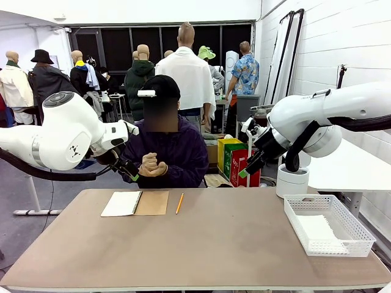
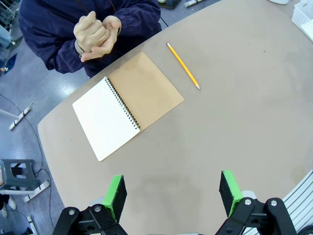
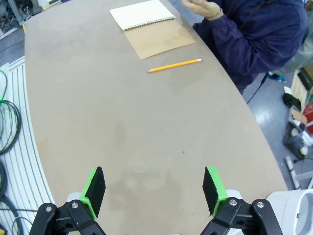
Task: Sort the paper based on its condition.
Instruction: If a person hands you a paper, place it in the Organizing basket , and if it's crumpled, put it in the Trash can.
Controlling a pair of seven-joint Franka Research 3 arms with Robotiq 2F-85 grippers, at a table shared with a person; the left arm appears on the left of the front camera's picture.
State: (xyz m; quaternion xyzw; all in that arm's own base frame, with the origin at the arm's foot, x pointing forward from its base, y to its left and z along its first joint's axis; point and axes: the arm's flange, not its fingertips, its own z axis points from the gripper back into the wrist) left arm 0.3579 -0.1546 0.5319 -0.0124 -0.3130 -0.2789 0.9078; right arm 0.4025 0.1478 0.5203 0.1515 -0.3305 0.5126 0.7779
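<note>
White paper (image 1: pixel 319 231) in the basket (image 1: pixel 339 249) looks thin and floppy (tears easily); pinch an edge softly. Both arms' jaws are open, empty.

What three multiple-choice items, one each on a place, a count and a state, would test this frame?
1. The pencil lies:
A. on the notebook
B. on the table, just right of the notebook in the front view
C. under the notebook

2. Pencils on the table:
A. one
B. two
C. three

3. The left claw is:
A. shut on the pencil
B. shut on the notebook
C. open and empty

Key:
1 B, the pencil rests on the bare table beside the notebook.
2 A, a single pencil shows.
3 C, its green pads stand wide apart with nothing between them.
</note>
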